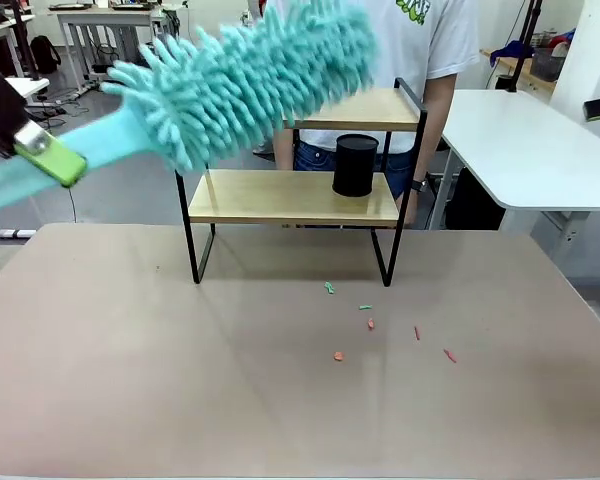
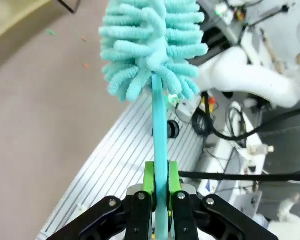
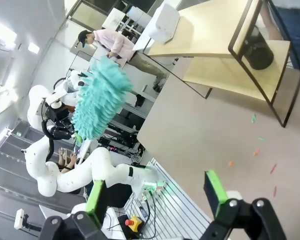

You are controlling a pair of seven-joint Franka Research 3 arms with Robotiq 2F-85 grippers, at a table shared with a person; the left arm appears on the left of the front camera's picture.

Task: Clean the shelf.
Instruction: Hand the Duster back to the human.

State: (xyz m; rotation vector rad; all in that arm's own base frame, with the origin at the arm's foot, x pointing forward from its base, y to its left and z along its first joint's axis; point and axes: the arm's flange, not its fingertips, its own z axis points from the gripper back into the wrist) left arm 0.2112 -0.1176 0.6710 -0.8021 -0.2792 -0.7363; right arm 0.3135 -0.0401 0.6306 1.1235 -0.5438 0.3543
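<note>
On the far middle of the brown table (image 1: 130, 380): one shelf (image 1: 280, 197), upright, with two light wooden boards in a thin black frame.
- Lower board: one black cylindrical container (image 1: 355, 165), toward the right end, with no legible label.
- Table in front of the shelf: six small scraps (image 1: 338, 356), two green and four orange or red, scattered apart.
- One duster (image 1: 250, 70), with a teal chenille head and a flat teal handle. The head is raised in front of the upper board's left end; contact cannot be told.
- Left gripper (image 2: 160, 182): green pads clenched on the duster's handle.
- Right gripper (image 3: 155, 192): jaws spread wide, nothing between them.
- One person (image 1: 430, 40) stands behind the shelf in a white T-shirt. Its green print is cut off and unreadable.
</note>
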